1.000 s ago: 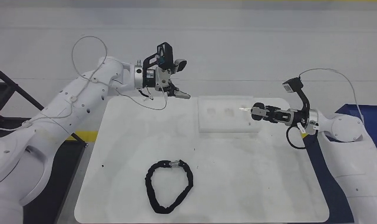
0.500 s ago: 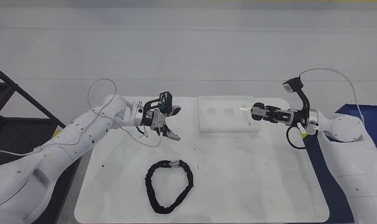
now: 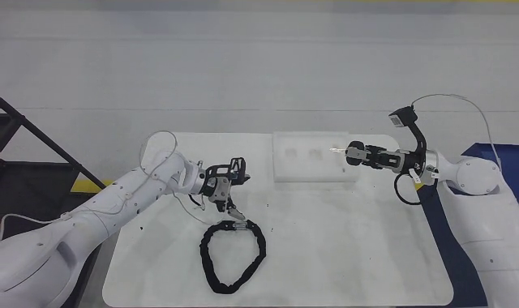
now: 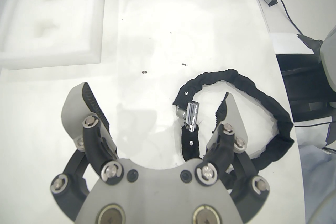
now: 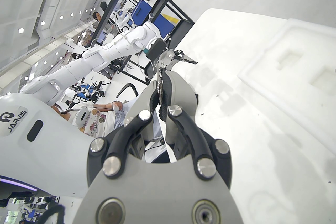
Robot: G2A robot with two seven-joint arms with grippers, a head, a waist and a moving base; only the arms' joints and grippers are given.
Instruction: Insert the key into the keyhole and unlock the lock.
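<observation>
A black fabric-covered chain lock [image 3: 233,258] lies in a loop on the white table [image 3: 340,243], its silver lock cylinder [image 4: 191,114] at the loop's far end. My left gripper [image 4: 155,107] hangs open just above that cylinder, which sits close to one finger [image 4: 227,110]. In the top view the left gripper [image 3: 233,212] is at the loop's far end. My right gripper [image 3: 350,153] is held over the right end of the foam tray, shut on a small silver key [image 3: 335,151]. The key [image 5: 159,83] is pinched between its pads.
A white foam tray [image 3: 312,158] with two small recesses sits at the table's far middle. The left arm's gripper [image 5: 176,58] shows far off in the right wrist view. A black frame stands off the table's left edge.
My left arm has swung from the table's far left corner toward me and down to the chain lock's cylinder, its gripper open throughout. The right arm and key have not moved.
</observation>
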